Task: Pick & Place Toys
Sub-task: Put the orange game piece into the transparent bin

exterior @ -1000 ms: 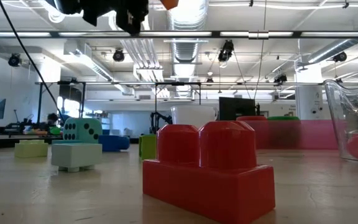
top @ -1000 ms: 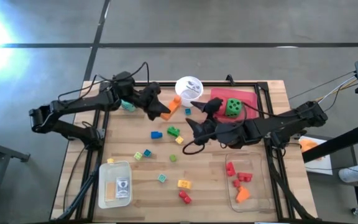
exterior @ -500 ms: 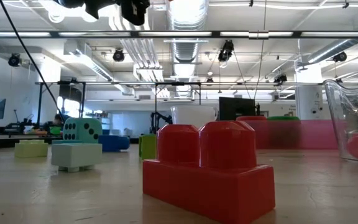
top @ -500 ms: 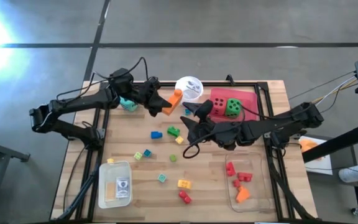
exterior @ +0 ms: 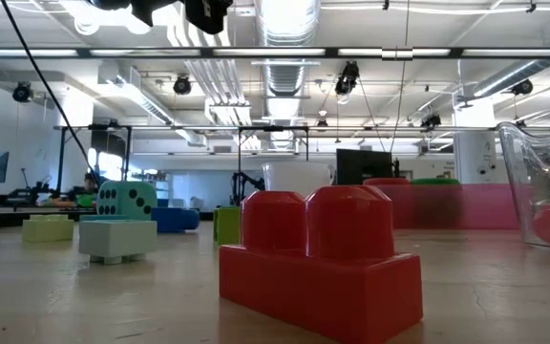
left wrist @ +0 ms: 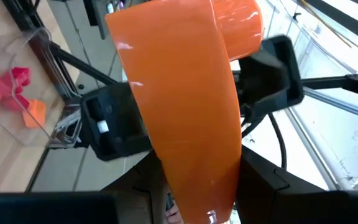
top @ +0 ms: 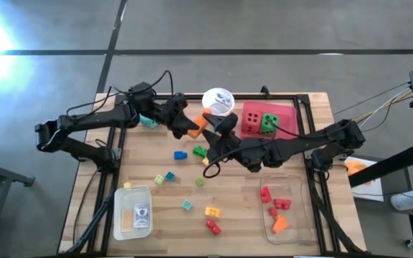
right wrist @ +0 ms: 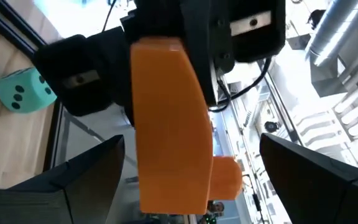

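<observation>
Left gripper [top: 190, 127] pinching an orange brick [top: 201, 120] aloft over the far worktop [top: 171, 208], offered endwise toward right gripper [top: 216, 129], spread wide just beside it, apparently lined up for a mid-air handover.

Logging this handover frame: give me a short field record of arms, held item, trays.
left pincer: shut on orange brick, raised above the table
right pincer: open, around the orange brick's far end
pink tray: red die, green die
clear tray: red and orange bricks
white tray: cards
teal die: under the left arm
</observation>
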Tool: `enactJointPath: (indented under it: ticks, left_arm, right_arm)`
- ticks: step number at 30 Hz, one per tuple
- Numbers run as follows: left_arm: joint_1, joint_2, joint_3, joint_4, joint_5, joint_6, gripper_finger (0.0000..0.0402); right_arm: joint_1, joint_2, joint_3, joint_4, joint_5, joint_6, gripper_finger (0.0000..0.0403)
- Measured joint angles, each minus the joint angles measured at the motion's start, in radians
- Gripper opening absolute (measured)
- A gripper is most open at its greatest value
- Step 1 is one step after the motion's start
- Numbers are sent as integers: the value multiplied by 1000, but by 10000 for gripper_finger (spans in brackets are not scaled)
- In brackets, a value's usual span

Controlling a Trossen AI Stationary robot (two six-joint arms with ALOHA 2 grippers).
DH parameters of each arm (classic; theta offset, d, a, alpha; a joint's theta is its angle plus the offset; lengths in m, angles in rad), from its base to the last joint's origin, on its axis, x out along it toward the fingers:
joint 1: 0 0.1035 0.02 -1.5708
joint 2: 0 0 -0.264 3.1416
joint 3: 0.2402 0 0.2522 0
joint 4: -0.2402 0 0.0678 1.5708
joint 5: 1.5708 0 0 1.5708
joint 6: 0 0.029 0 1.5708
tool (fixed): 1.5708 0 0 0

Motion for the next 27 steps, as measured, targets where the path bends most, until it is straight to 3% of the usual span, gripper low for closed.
enactJointPath:
  ticks: [7,17,20,22,27]
  left_arm:
    - [-32,0,0,5,4,-22,134]
    - [-41,0,0,18,-16,-32,134]
    - [-42,0,0,26,-18,-30,134]
    - [-42,0,0,35,-19,-33,148]
    - [-42,0,0,46,-14,-36,229]
  right_arm:
    - [-3,1,6,-13,-3,-38,345]
    - [-2,2,6,-60,-12,-36,167]
    - [-2,2,6,-57,-9,-35,161]
    - [-2,2,6,-56,-12,-36,161]
    - [-3,2,6,-63,-4,-37,161]
